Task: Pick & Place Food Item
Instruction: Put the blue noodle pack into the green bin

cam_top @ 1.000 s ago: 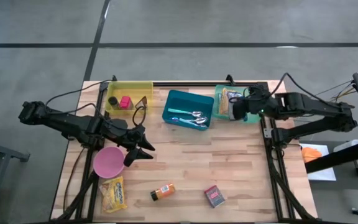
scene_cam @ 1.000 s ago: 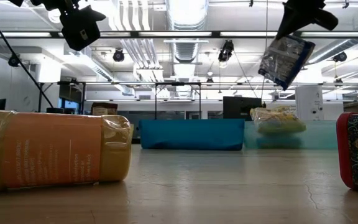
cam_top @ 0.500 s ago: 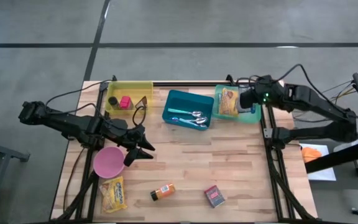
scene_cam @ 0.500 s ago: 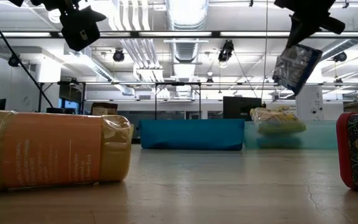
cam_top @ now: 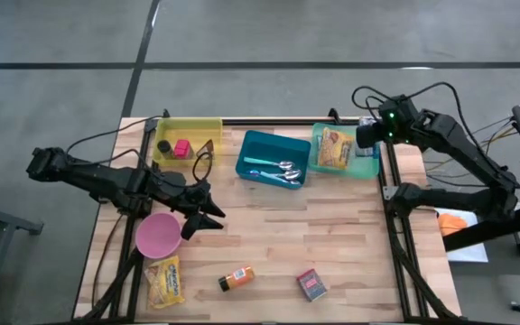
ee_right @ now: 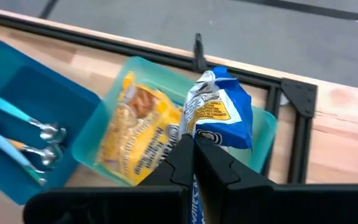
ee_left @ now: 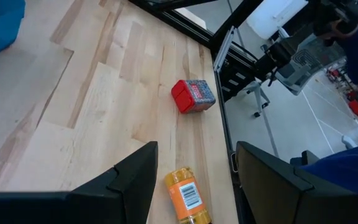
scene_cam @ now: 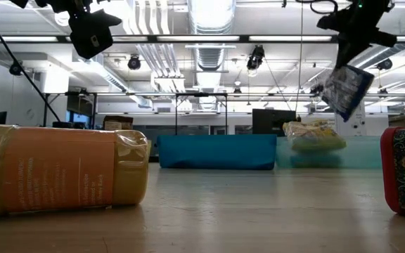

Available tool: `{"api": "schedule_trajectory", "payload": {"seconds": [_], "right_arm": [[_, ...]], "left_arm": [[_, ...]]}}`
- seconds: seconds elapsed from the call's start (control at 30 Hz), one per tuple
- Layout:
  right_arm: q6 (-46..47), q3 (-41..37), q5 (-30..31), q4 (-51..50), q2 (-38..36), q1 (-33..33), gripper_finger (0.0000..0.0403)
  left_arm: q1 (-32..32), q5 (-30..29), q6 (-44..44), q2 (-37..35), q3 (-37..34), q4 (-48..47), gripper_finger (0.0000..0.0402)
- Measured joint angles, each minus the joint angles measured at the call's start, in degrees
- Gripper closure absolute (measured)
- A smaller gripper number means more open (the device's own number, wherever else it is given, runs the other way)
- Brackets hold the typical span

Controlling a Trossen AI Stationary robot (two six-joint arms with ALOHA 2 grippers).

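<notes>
Right gripper pinches a blue snack bag (over the green bin) — left gripper gapes empty.

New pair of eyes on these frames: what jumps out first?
The blue and white snack bag hanging from the right gripper, whose jaws are shut on it, above the teal bin at the table's far right. That bin already holds a yellow snack bag. Next, the pink bowl near the left edge, beside the waiting left gripper, jaws open.
</notes>
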Motion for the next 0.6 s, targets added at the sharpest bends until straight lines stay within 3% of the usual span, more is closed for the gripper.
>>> {"api": "schedule_trajectory", "payload": {"seconds": [0.3,0.6], "right_arm": [[-1.69,-7.29,-2.12,0.84,0.66,-5.45,0.0396],[0.8,-16.44,-3.9,11.96,2.48,-5.89,0.0396]], "left_arm": [[0.36,-0.21,-1.04,0.0,0.0,0.0,0.0179],[0.36,-0.2,-2.38,0.0,0.0,0.0,0.0179]]}}
